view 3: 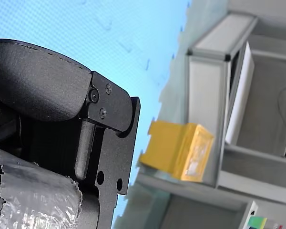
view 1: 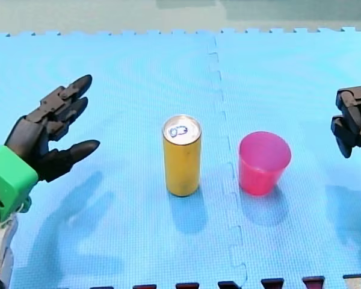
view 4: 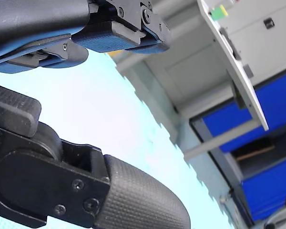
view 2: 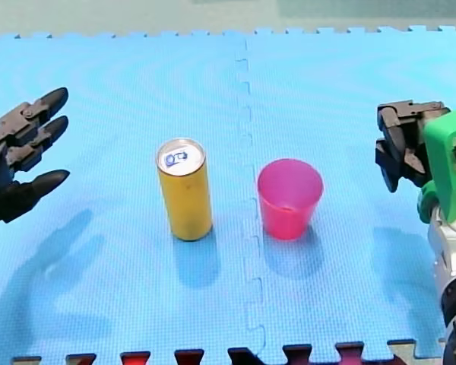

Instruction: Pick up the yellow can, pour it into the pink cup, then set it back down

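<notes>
1. The yellow can (view 1: 182, 158) stands upright at frame centre, with the pink cup (view 1: 263, 162) just right of it, not touching.
2. The left hand (view 1: 53, 135), mid-left, is empty and uncurled; it should probably wrap the can's mid-body, staying level.
3. The right hand (view 2: 400, 144), at the right edge, is empty with fingers curled.

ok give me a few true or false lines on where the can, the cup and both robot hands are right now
1. The yellow can stands upright on the blue mat. True.
2. The left robot hand grips the yellow can. False: it is open and holds nothing, off to the can's left, apart from it.
3. The pink cup stands to the can's right, not touching it. True.
4. The pink cup lies tipped on its side. False: it stands upright, mouth up.
5. The right robot hand holds the pink cup. False: it is shut on nothing, out to the cup's right, apart from it.
</notes>
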